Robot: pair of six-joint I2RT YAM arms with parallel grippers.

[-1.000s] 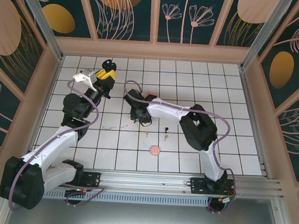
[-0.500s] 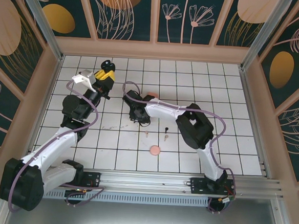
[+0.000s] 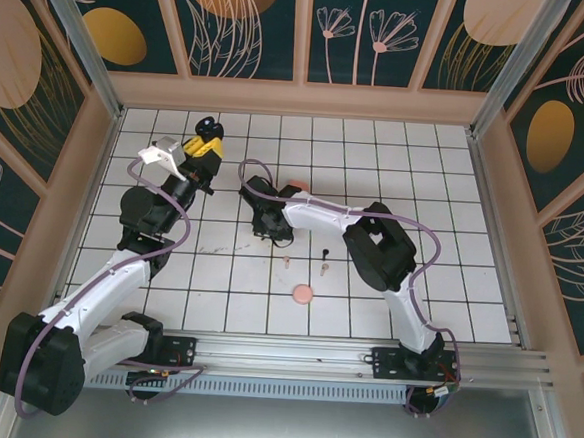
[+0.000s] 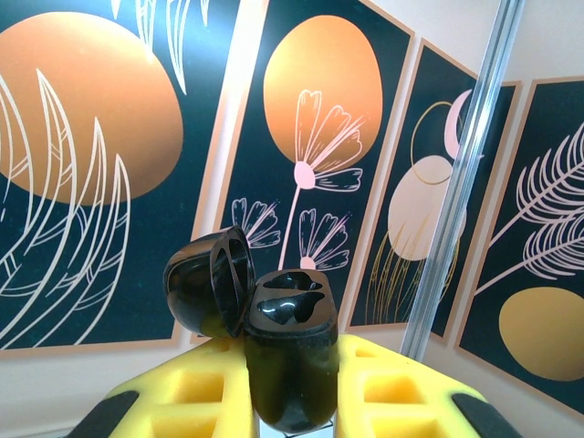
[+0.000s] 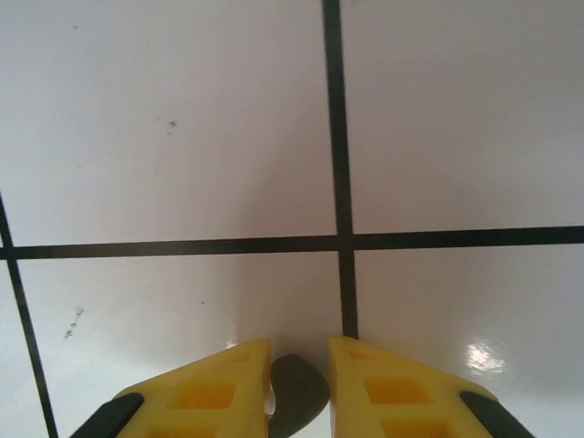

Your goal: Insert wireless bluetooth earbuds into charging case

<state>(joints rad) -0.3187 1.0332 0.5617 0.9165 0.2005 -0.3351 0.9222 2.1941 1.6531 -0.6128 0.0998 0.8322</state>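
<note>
Dark earbud — between right gripper fingers; left gripper grips case.

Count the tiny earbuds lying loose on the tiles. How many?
3. The black earbud lies mid-table; the left pale earbud is to its left; the near pale earbud is just nearer the bases. Others may hide under the right arm.

My left pincer holds a black charging case at far left. My right pincer sits low on the tiled worktop. Three earbuds and a pink case lie nearer me.
</note>
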